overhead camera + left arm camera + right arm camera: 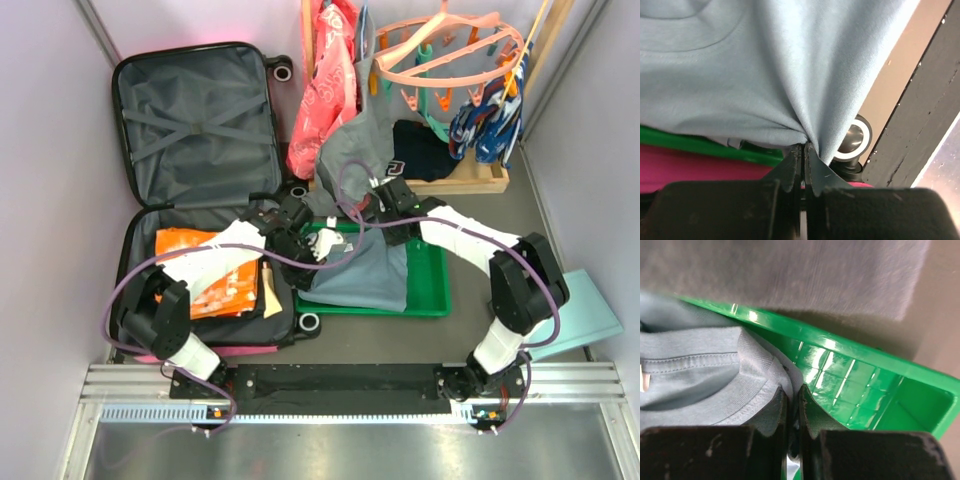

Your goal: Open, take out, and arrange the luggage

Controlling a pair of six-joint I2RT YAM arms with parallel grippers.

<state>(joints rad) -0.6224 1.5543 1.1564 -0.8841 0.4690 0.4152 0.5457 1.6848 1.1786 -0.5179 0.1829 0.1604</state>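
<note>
Luggage (195, 120) lies open flat at the left wall, halves running near-to-far, wheel end facing right; the near half holds orange packets (185, 248). The green tray (432, 290) just beside it holds a grey-blue shirt (365, 275). Left gripper (804, 150) and right gripper (794, 395) are both clamped on shirt fabric.

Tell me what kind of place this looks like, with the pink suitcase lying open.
Probably a small robot test cell dressed as an unpacking corner: the open luggage lying flat, a wooden rack hung with clothes, and a grey-blue shirt over a green tray, all between close plain walls.
</note>
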